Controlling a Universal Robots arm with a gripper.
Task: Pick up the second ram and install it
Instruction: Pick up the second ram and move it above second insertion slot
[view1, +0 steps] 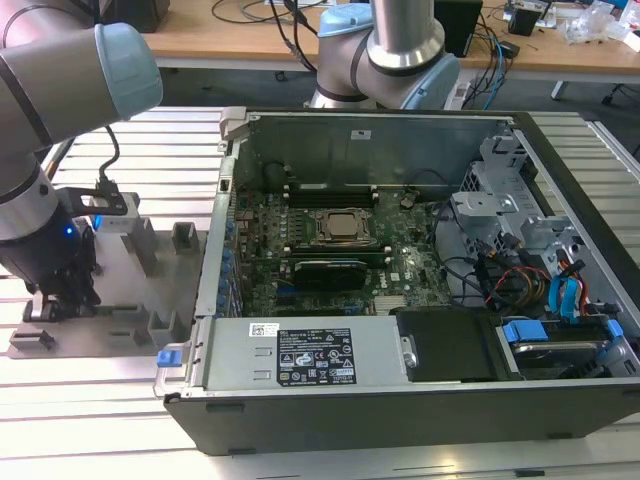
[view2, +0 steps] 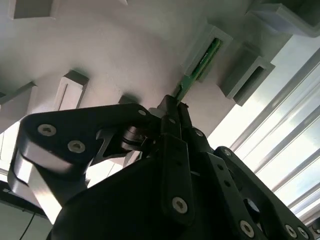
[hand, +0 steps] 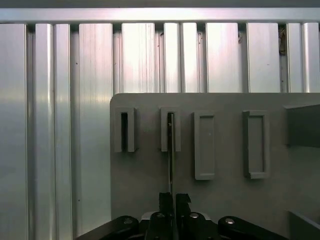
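Note:
The second ram (view2: 200, 62) is a thin green strip standing on edge, with its far end in a slotted grey fixture block (view2: 197, 45). In the first wrist view the ram (hand: 170, 150) is a dark thin line running from a fixture block (hand: 164, 130) down to my gripper (hand: 173, 197). The gripper (view2: 172, 107) is shut on the ram's near end, one black finger on each side. In the exterior view the gripper (view1: 60, 300) is low over the grey fixture plate (view1: 120, 320), at the view's left of the open computer case.
The open computer case (view1: 400, 400) lies at the exterior view's right, with the motherboard, CPU socket (view1: 345, 228) and black slot rails (view1: 330, 190) exposed. Several other grey fixture blocks (hand: 124, 131) stand on the plate. Ribbed aluminium table (hand: 55, 125) surrounds the plate.

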